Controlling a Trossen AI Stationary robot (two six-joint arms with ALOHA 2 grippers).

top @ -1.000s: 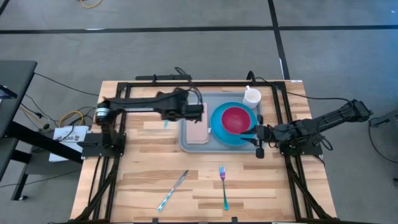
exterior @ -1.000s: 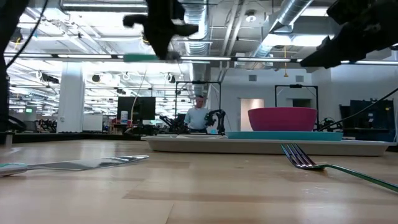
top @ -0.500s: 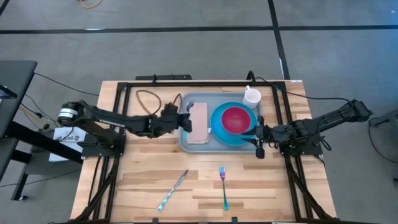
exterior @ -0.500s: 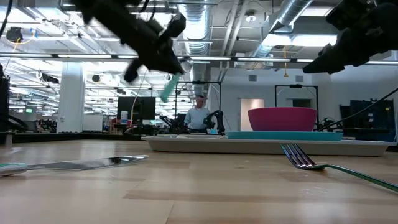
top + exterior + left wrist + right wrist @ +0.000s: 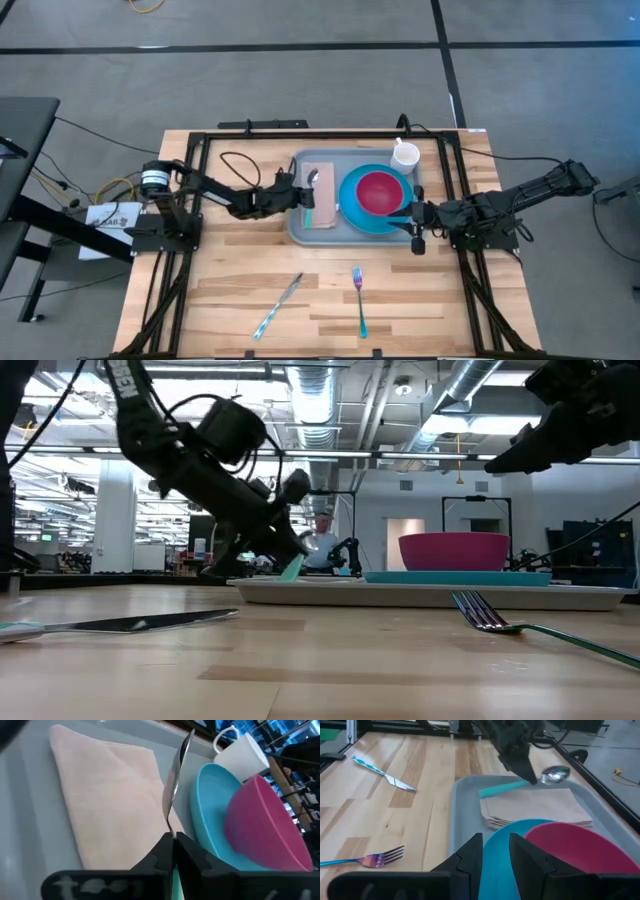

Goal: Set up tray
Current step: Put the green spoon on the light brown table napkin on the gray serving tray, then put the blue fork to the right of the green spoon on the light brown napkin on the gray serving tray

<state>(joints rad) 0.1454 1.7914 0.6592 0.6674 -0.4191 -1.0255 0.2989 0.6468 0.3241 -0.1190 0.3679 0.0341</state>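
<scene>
The grey-blue tray (image 5: 297, 232) carries a tan napkin (image 5: 322, 200), a blue plate (image 5: 352, 215) with a pink bowl (image 5: 380, 190), and a white mug (image 5: 405, 155). My left gripper (image 5: 298, 196) reaches in low from the table's left, over the napkin (image 5: 107, 805), shut on a spoon (image 5: 312, 178) with a teal handle (image 5: 502, 788). My right gripper (image 5: 418, 216) hangs open above the tray's right rim, over the plate (image 5: 495, 851), touching nothing. A knife (image 5: 278, 305) and a fork (image 5: 358, 298) lie on the wood nearer me. My left gripper pinches the spoon between its two fingers at the metal neck (image 5: 171, 831), just above the teal handle. The fingers (image 5: 522, 762) come from the table's left, slanting down. The bowl end (image 5: 187, 742) points toward the far edge over the napkin, and the handle end (image 5: 291, 568) toward the near edge. Whether the spoon touches the napkin, I cannot tell.
Black frame rails (image 5: 180, 250) run along the table's left, right and far sides. The knife (image 5: 385, 775) and fork (image 5: 367, 860) take up part of the near wood. A person (image 5: 321, 545) shows far off in the room behind the table.
My left gripper has come down from high above the tray, first pulling back toward the table's left, then reaching in again low over the napkin. The spoon has tipped from level to slanting and now sits just above the napkin, running near to far.
</scene>
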